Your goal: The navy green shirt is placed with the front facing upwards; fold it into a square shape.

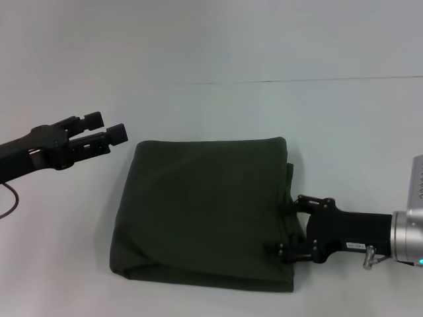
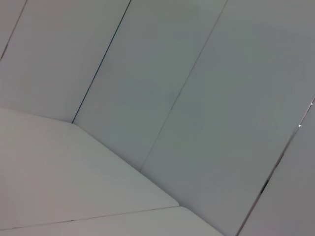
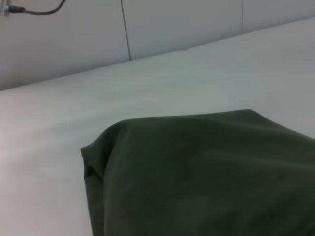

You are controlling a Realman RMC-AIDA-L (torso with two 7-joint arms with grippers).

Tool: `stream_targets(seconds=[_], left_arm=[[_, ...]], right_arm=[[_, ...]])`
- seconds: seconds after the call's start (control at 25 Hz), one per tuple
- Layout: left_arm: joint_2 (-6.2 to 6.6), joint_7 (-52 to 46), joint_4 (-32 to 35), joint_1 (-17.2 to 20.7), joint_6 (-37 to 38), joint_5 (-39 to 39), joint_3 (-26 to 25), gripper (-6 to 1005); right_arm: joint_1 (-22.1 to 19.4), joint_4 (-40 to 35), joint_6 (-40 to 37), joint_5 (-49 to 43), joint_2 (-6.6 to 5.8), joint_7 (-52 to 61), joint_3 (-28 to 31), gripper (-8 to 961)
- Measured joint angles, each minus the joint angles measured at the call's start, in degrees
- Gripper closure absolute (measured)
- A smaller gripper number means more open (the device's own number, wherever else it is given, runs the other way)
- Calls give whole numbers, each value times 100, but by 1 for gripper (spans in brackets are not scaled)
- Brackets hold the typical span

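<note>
Because the dark olive-green cotton shirt [image 1: 205, 211] already lies folded roughly square on the white table [image 1: 264, 112], the right hand [image 1: 291, 228], spread at its edge, could snag the layers, while the left hand [image 1: 106, 131] hovers spread nearby.

Light is even and diffuse across all views — bright enough, with a cool grey-green tone on the table [image 1: 211, 46]. Shadows are soft and faint, only a thin dark rim under the navy green shirt [image 1: 205, 211], whose dark cloth shows little fold detail. No glare. In the right wrist view the near cloth looks soft — slightly out of focus.
</note>
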Motion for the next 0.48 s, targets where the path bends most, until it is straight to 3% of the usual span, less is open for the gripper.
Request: stream_targets(seconds=[0.28, 0.48], left_arm=[[-4, -7, 0, 0, -33, -6, -11, 51], [-9, -1, -3, -10, -50, -97, -13, 51]], right_arm=[[-151, -337, -487, 910, -22, -44, 81, 45], [273, -120, 137, 1103, -5, 79, -59, 46]])
